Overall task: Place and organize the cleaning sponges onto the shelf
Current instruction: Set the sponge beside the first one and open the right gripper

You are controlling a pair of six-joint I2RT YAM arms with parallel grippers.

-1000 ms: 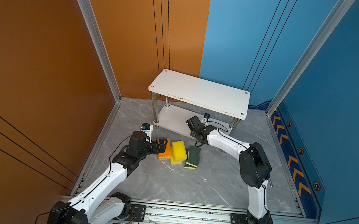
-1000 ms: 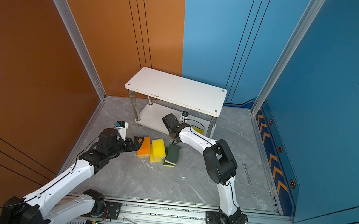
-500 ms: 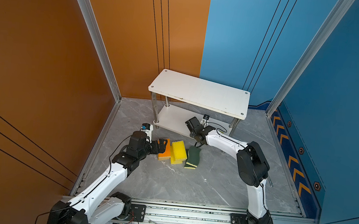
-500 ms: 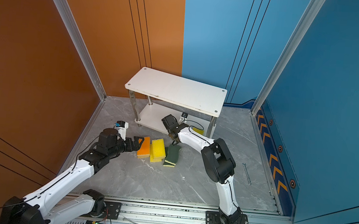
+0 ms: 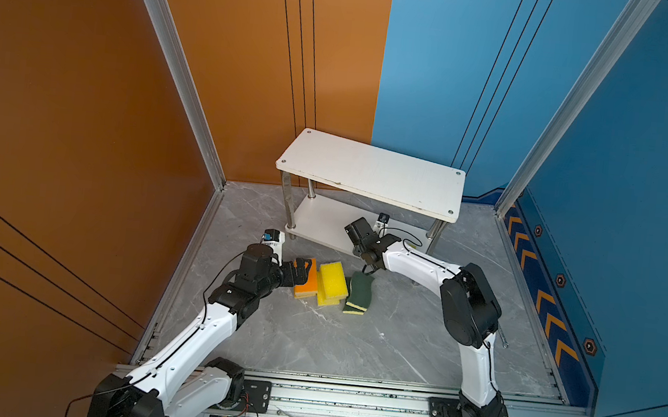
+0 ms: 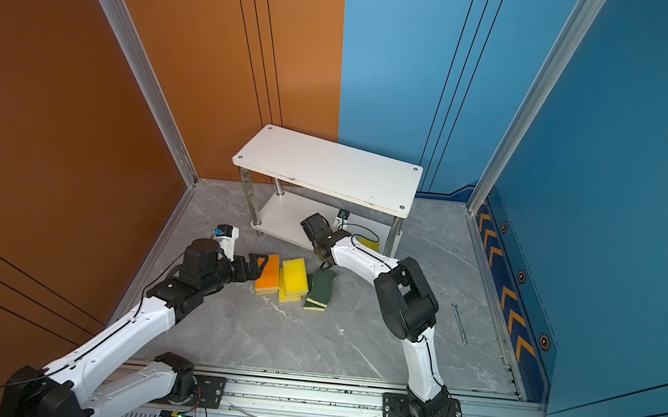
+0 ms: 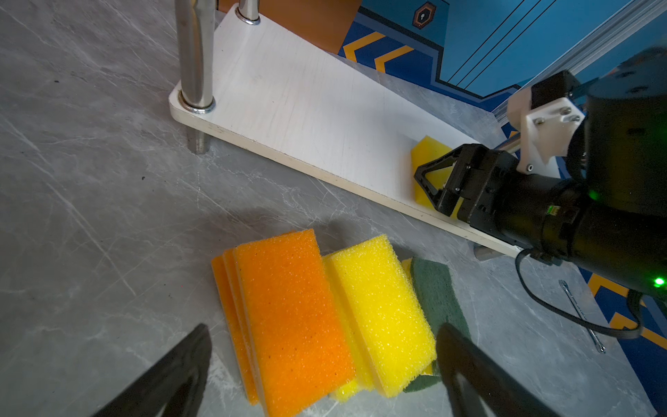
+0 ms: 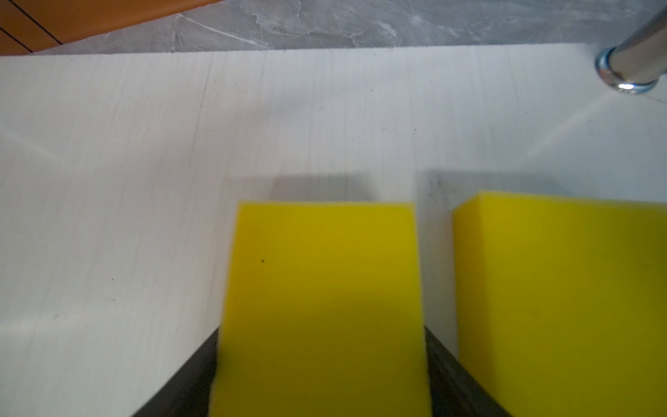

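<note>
Right hand straddles yellow sponge (lower shelf).

One shelf is seen, with two yellow sponges on its lower board. On the floor, three orange sponges, two green pads and one wrench are counted (the yellow pile cannot be numbered).

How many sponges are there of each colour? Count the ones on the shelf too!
orange sponges: 3, stacked on the floor
yellow sponges: 2 on the lower board of the shelf, and at least 2 stacked on the floor; the lower layers are hard to tell apart
green scouring pads: 2, on the floor
Total: at least 9
</note>
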